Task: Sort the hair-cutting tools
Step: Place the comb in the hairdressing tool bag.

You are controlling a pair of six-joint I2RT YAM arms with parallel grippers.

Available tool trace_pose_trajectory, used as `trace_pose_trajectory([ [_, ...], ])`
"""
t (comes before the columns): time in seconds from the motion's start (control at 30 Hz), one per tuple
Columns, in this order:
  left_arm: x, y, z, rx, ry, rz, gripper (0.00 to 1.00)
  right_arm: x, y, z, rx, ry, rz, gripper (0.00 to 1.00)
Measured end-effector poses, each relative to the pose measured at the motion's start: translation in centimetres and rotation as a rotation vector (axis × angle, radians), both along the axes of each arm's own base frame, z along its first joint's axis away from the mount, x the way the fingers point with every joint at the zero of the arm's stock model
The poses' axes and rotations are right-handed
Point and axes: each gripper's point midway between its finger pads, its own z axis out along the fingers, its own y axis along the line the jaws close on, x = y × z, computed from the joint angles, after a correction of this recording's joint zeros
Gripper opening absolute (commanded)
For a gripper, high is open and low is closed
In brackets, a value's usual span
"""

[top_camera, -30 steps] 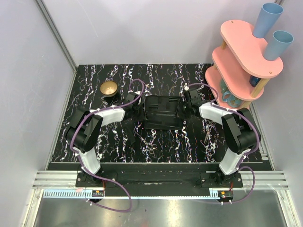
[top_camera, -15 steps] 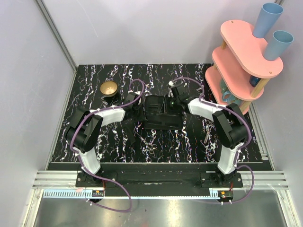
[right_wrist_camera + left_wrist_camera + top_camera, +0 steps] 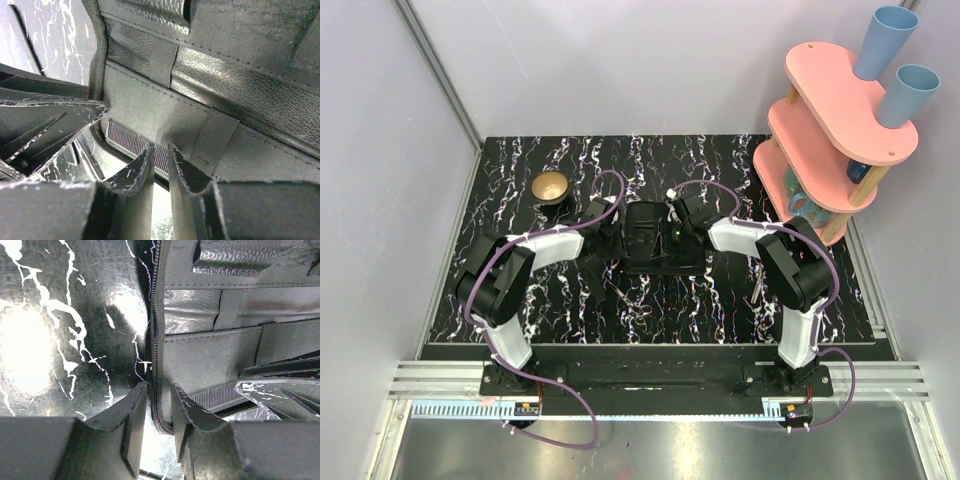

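From above, we are seeing both arms reaching inward to the black case (image 3: 655, 250) in the middle of the table (image 3: 500, 200). The left gripper (image 3: 611, 230) is sitting at its left edge and the right gripper (image 3: 673, 222) over its far right part, so we are judging that the two are handling the case itself, opening it out or steadying it, ahead of any sorting. The scissors (image 3: 632, 300) are lying loose on the table on the near side of both jaws, apart from them and just off the case's near edge. Another pair (image 3: 760, 282) is lying farther right, beside the right arm and well apart from either jaw; neither is being held. In the left wrist view, the jaws are standing close on either side of the zipped rim (image 3: 156, 340) of the case, with the rim running up between them, and they are looking to be pinching it, probably to pin that side or draw it outward. Beyond the right-hand jaw the teeth of a comb (image 3: 215, 399) are showing inside the case. In the right wrist view, the jaws are standing almost together with only a slit between them, hanging over the case's lining just before that comb. We are not able to tell whether they are nipping the fabric or holding nothing. Scissor blades are showing at the lower left of the right wrist view.
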Motion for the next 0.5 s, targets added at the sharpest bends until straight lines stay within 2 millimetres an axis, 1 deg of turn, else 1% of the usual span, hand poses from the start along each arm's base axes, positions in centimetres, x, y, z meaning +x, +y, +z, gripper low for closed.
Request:
trace_pose_trajectory([
  [0.1,-0.1,0.2,0.0,0.011,0.002,0.005,0.36,-0.3,0.0,0.0,-0.001,0.003,-0.002,0.25],
  [0.13,-0.1,0.3,0.0,0.015,0.003,0.008,0.4,-0.2,-0.1,0.0,-0.001,0.003,-0.005,0.27],
  [0.2,-0.2,0.5,0.1,0.022,0.003,0.012,0.44,-0.2,-0.1,0.0,-0.001,0.006,-0.013,0.28],
  [0.23,-0.2,0.7,0.2,0.03,0.002,0.017,0.48,-0.2,0.0,0.0,-0.001,0.007,-0.016,0.31],
  [0.33,-0.2,1.5,0.3,0.063,-0.002,0.034,0.53,0.2,0.0,0.3,-0.009,-0.001,-0.029,0.33],
  [0.37,-0.3,1.9,0.3,0.076,0.002,0.043,0.57,0.5,0.1,0.6,-0.013,-0.009,-0.035,0.38],
  [0.43,-0.4,2.8,0.5,0.098,0.006,0.064,0.62,1.5,0.3,1.4,-0.012,-0.036,-0.048,0.41],
  [0.47,-0.4,3.2,0.7,0.105,0.005,0.074,0.68,2.0,0.5,1.9,-0.009,-0.051,-0.054,0.46],
  [0.5,-0.3,3.8,1.1,0.115,-0.002,0.091,0.7,2.3,0.6,2.2,-0.006,-0.063,-0.058,0.48],
])
